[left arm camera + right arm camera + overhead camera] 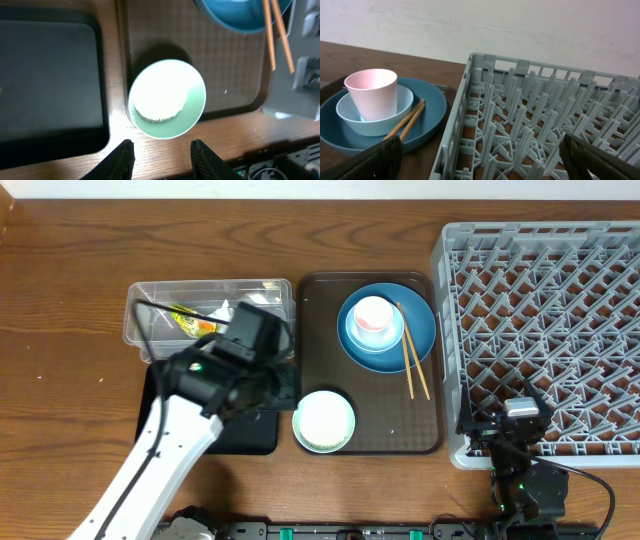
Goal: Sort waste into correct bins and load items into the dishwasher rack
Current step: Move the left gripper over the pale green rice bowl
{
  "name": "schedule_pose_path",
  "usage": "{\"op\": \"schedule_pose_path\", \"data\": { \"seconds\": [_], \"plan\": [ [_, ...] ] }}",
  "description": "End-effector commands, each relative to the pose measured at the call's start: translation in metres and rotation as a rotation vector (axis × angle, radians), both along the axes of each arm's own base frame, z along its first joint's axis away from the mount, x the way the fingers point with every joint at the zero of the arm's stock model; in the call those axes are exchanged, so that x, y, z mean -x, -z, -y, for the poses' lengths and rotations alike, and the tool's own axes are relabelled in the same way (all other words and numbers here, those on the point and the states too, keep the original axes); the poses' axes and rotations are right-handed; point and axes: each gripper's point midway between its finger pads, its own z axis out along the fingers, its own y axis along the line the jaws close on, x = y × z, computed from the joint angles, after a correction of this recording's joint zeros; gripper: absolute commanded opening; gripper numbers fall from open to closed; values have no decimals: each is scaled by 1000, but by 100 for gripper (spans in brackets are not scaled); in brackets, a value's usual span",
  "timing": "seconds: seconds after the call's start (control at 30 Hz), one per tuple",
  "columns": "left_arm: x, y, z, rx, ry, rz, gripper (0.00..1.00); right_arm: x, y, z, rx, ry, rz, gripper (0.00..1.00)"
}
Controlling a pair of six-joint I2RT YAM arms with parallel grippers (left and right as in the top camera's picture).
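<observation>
Overhead: left arm hangs over the shallow black rectangular tray point(250, 435) and the clear rectangular plastic tub point(150, 320). Tub holds the small yellow-green snack wrapper point(188, 320) plus something white, possibly tissue; the arm blocks it.

Left wrist: left claw point(162, 146) open, nothing between the fingers, over the worktop point(70, 280) at the near rim of the pale green bowl point(192, 107). Bowl holds a mound of white rice point(159, 102) and sits in the front-left corner of the dark brown serving tray point(390, 435).

Same tray: large blue plate point(415, 330) carries the small light-blue bowl point(352, 332) with the small pink cup point(372, 315) inside. Wooden chopsticks point(412, 360) lie across the plate's right side.

Right wrist: right claw point(482, 160) wide open, empty, at the edge of the large grey plastic pegged rack point(545, 330).
</observation>
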Motion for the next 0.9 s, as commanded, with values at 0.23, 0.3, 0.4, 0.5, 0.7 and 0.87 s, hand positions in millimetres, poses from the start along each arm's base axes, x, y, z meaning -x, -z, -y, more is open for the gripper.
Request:
{"op": "schedule_pose_path", "data": {
  "seconds": [0.23, 0.3, 0.4, 0.5, 0.7, 0.87],
  "plan": [
    [1, 13, 24, -96, 76, 25, 40, 0, 2, -2, 3, -6, -5, 99],
    [-1, 12, 26, -90, 78, 35, 40, 0, 2, -2, 4, -6, -5, 99],
    [-4, 11, 28, -82, 77, 48, 40, 0, 2, -2, 4, -6, -5, 99],
    [-7, 10, 30, -74, 77, 61, 40, 0, 1, -2, 3, -6, -4, 99],
    [-15, 6, 35, -52, 74, 99, 40, 0, 2, -2, 4, -6, -5, 99],
    [-20, 5, 34, -60, 66, 122, 41, 0, 2, -2, 4, -6, -5, 99]
  ]
}}
